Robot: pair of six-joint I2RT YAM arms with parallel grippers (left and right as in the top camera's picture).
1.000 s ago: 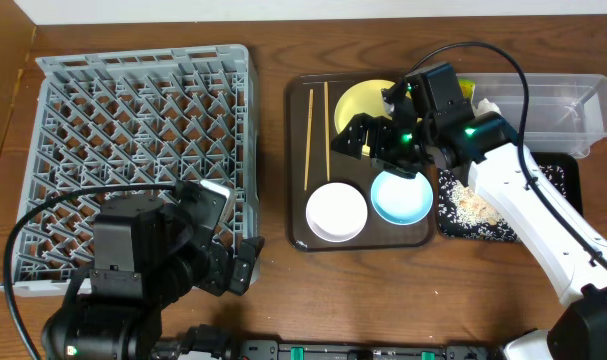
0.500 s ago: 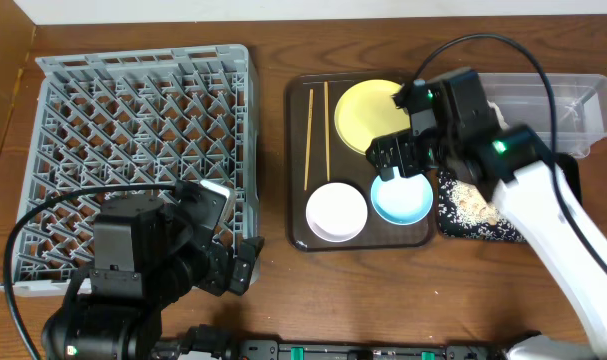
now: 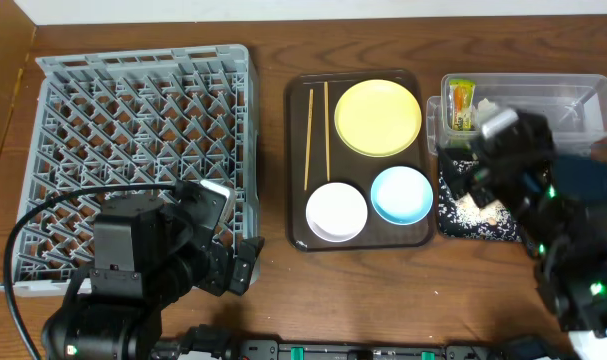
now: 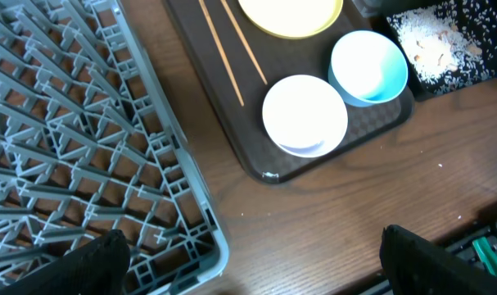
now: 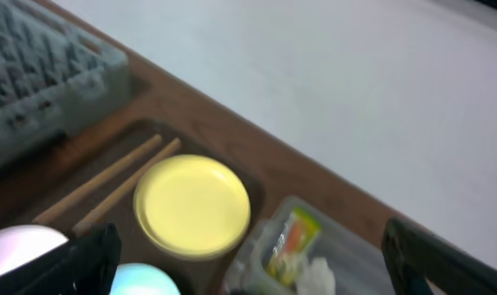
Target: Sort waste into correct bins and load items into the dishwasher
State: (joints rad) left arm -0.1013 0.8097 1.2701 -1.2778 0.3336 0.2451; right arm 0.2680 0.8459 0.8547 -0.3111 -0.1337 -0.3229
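The grey dish rack [image 3: 143, 140] fills the left. The brown serving tray [image 3: 358, 238] holds two chopsticks [image 3: 316, 120], the yellow plate [image 3: 378, 117], the white bowl [image 3: 336, 212] and the light blue bowl [image 3: 401, 195]. The clear tub [image 3: 543, 100] holds the snack wrapper [image 3: 462, 100] and the tissue [image 3: 488, 108]. Rice scraps [image 3: 473, 207] lie in the black tray [image 3: 463, 228]. My right gripper [image 3: 480, 172] is open and empty above the black tray; in its wrist view [image 5: 256, 270] the plate [image 5: 192, 205] and wrapper [image 5: 287, 240] show. My left gripper [image 3: 233, 265] is open and empty by the rack's near right corner. The cup is out of view.
In the left wrist view the open fingers [image 4: 248, 270] hang over bare wood between the rack's corner [image 4: 207, 238] and the brown tray [image 4: 268, 172]. The white bowl [image 4: 305, 115] and blue bowl [image 4: 368, 67] sit ahead. A dark bar runs along the table's front edge [image 3: 363, 350].
My right arm has swung right and toward the near side, off the yellow plate to above the black tray. The plate now shows whole. The left arm has not moved.
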